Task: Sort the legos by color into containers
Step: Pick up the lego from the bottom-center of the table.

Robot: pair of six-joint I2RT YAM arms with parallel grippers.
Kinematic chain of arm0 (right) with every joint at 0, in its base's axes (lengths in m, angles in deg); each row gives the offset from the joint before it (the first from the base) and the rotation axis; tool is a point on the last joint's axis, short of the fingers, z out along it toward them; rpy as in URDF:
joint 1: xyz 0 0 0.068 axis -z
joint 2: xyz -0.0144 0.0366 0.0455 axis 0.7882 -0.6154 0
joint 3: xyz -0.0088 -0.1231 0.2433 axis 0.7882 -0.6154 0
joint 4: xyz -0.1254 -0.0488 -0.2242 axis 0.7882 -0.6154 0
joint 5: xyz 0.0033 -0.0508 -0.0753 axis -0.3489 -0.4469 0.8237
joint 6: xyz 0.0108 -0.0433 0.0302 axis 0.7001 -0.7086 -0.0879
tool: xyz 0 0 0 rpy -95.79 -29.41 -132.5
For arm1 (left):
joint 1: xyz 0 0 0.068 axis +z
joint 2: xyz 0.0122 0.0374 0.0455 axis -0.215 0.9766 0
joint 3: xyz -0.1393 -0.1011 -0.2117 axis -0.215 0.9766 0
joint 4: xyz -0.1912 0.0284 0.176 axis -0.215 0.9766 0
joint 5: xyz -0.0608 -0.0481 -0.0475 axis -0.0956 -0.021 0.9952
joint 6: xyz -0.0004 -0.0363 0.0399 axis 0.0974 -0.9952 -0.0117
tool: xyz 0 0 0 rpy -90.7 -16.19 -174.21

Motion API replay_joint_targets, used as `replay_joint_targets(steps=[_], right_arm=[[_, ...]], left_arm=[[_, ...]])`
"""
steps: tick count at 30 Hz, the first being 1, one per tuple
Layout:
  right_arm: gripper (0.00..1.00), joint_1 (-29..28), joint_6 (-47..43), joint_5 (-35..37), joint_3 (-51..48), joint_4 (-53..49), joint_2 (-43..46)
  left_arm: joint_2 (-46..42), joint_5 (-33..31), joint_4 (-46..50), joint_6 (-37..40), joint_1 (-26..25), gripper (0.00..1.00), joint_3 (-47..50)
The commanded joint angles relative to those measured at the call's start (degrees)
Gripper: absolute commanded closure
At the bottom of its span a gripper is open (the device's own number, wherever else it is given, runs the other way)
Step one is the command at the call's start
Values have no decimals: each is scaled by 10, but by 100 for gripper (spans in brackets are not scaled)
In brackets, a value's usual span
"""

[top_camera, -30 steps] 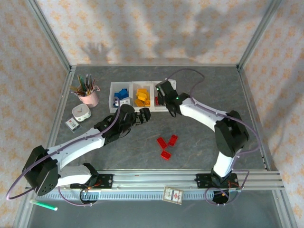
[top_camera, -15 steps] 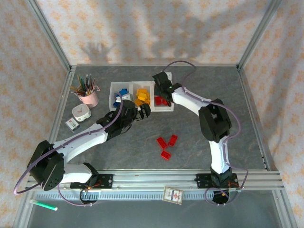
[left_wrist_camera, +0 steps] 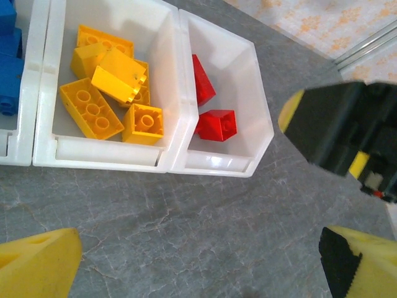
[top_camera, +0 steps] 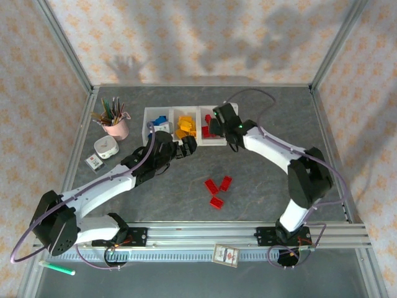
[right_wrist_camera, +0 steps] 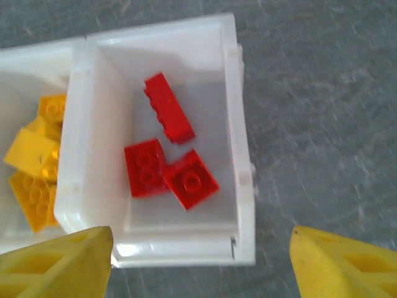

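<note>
- The legos are small chunky studded bricks in three colours: blue legos [top_camera: 160, 123], yellow legos [left_wrist_camera: 93, 108] and red legos [right_wrist_camera: 169, 115]. Some are square and some are longer.
- Three loose red bricks [top_camera: 211, 185] sit in a tight little cluster on the grey table [top_camera: 260, 198]. They're toward the front and well apart from both grippers.
- The left gripper [top_camera: 186, 150] is just in front of the tray, with its jaws spread wide and nothing between them. In its wrist view the yellow and red bins lie straight ahead of its yellow fingers [left_wrist_camera: 37, 264], which touch neither bin.
- The right gripper [right_wrist_camera: 201, 261] hangs over the near edge of the red bin [right_wrist_camera: 239, 124]. Its jaws are also wide apart and empty. The red legos in there lie ahead of the gap and clear of both fingers.
- The containers are one white tray [left_wrist_camera: 105, 152] of three joined bins at the back of the table.
- The left bin has the blue legos and the middle one has a loose pile of yellow ones.
- The right bin holds three red ones: a long brick lying at an angle, plus two square bricks touching each other just in front of it.
- A pink cup [top_camera: 116, 128] full of pens stands just left of the tray.
</note>
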Motion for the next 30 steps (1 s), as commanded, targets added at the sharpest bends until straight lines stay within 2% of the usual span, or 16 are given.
replay_joint_targets(steps=[1,7,13,21,30], right_arm=[[23,-14,33,3,-50,-19,51],[19,-49,109,24,-157,-34,138],[15,-99,177,40,-234,-47,176],[9,-160,250,42,-292,-36,165],[4,-200,299,43,-320,-13,135]], left_arm=[[-18,10,2,12,-17,1,16],[-27,-3,14,6,-50,1,36],[-40,-9,-2,-12,-82,1,71],[-64,-22,-11,-46,-112,1,108],[-83,-29,-17,-65,-118,1,134]])
